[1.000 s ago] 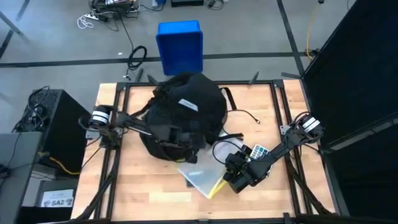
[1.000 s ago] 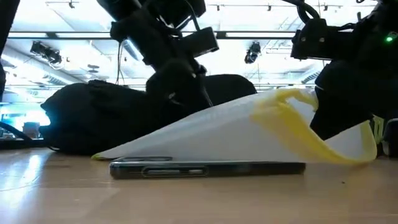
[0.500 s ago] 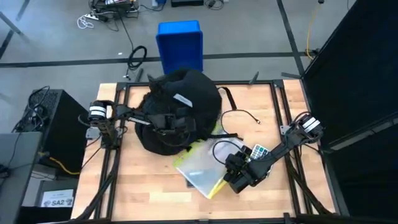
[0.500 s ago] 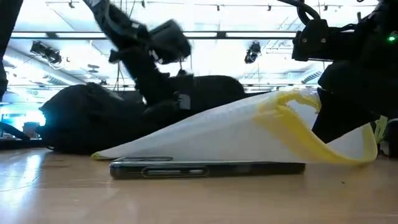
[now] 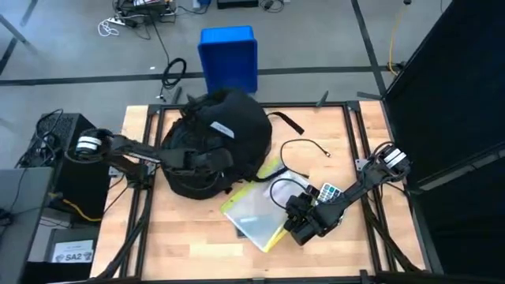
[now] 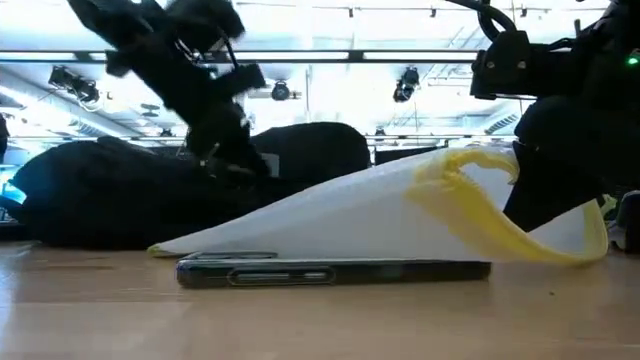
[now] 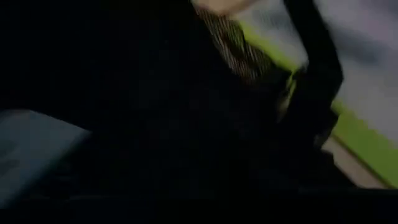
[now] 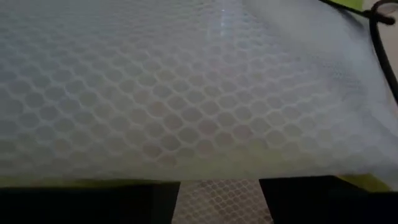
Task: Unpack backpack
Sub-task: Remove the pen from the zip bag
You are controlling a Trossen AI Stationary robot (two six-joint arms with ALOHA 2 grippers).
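1. Your left gripper (image 5: 215,160) is pressed into the near side of the backpack (image 5: 225,134), which lies at the far-left part of the table (image 5: 197,237). You cannot tell from any view whether its fingers are spread or closed; the black fabric hides them.
2. In the left wrist view you see mostly dark fabric and a strip of the pouch's yellow-green trim (image 7: 348,134) just ahead of that gripper.
3. The backpack bulges up around the left gripper, its white label (image 5: 222,128) on top, a black strap (image 5: 284,122) trailing off toward the right arm's side.
4. Your right gripper (image 5: 293,229) sits low on the table, well apart from the left one, at the near edge of a translucent mesh pouch (image 5: 254,214) with yellow trim. Its fingers look narrowly set at the pouch's edge, but you cannot tell whether they grip it.
5. Beyond the right gripper, a black cable (image 5: 300,150) loops on the wood, and a small calculator-like device (image 5: 328,192) lies beside the right arm.
6. A phone (image 6: 330,270) lies flat under the pouch's raised edge in the low view.
7. A blue box (image 5: 228,57) stands on the floor beyond the backpack.
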